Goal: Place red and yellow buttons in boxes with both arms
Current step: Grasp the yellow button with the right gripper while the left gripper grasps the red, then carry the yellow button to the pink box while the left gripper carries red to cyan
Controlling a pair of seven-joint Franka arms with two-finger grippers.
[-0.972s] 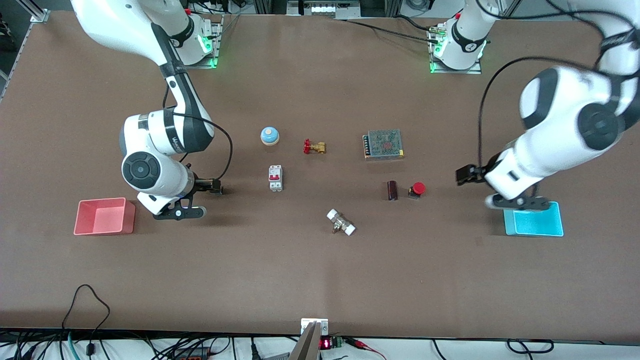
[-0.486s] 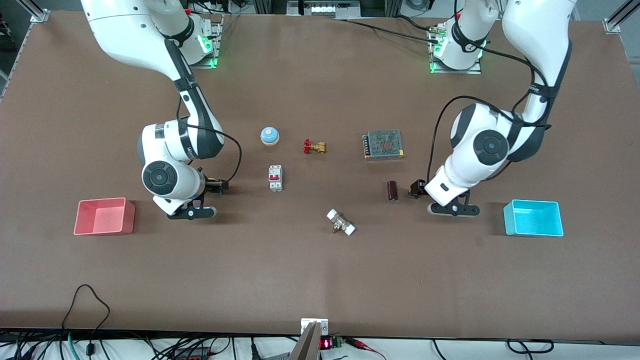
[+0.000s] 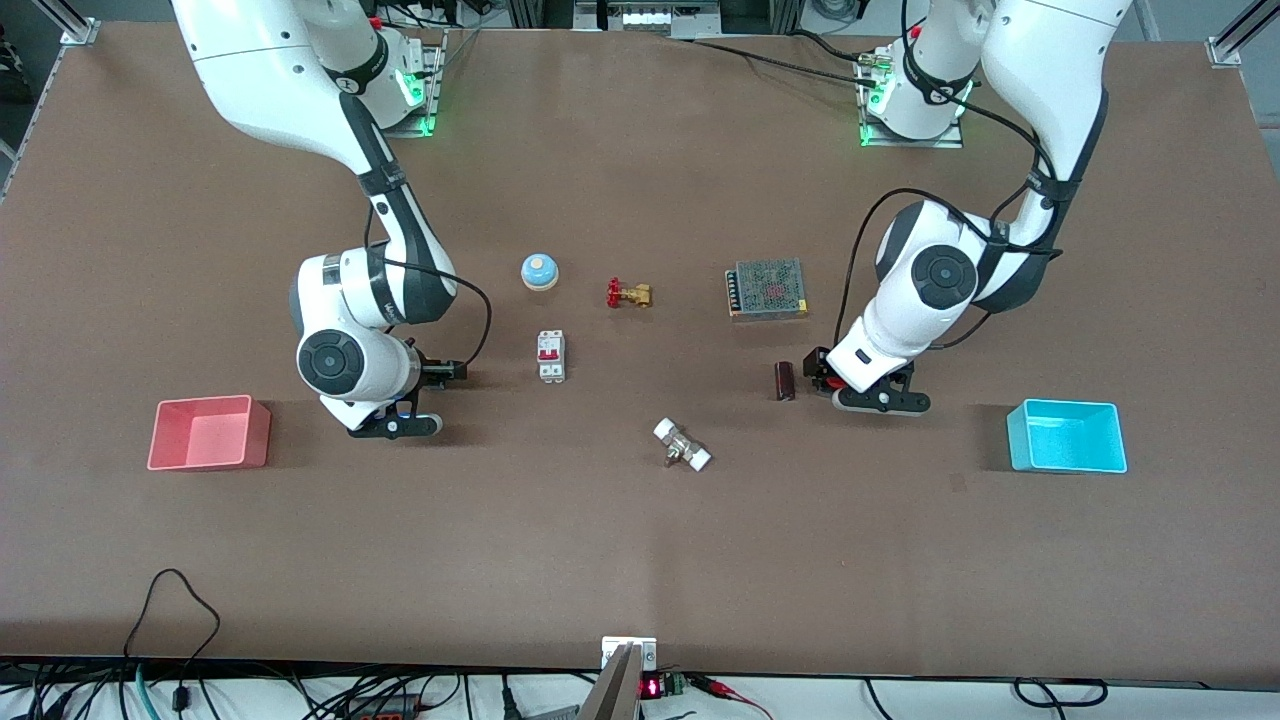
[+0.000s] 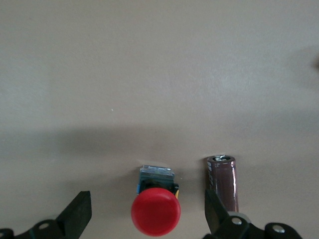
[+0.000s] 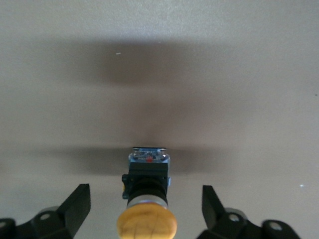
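Observation:
The red button (image 4: pixel 155 211) stands on the table between the open fingers of my left gripper (image 4: pixel 148 216), without touching them. In the front view my left gripper (image 3: pixel 822 372) covers it, beside a dark cylinder. The yellow button (image 5: pixel 146 225) on its dark base stands between the open fingers of my right gripper (image 5: pixel 145 209). In the front view my right gripper (image 3: pixel 445 372) hides it. The pink-red box (image 3: pixel 208 432) sits at the right arm's end of the table. The cyan box (image 3: pixel 1066 436) sits at the left arm's end. Both boxes look empty.
The dark brown cylinder (image 3: pixel 785 381) lies close beside one left finger (image 4: pixel 214 214). A blue bell (image 3: pixel 539 271), a brass valve with a red handle (image 3: pixel 628 294), a white breaker (image 3: pixel 551 356), a mesh power supply (image 3: pixel 767 289) and a white-ended fitting (image 3: pixel 682 445) lie mid-table.
My left arm has swung from over the cyan box to the red button and now covers it. My right gripper has shifted a little toward the table's middle, at the yellow button.

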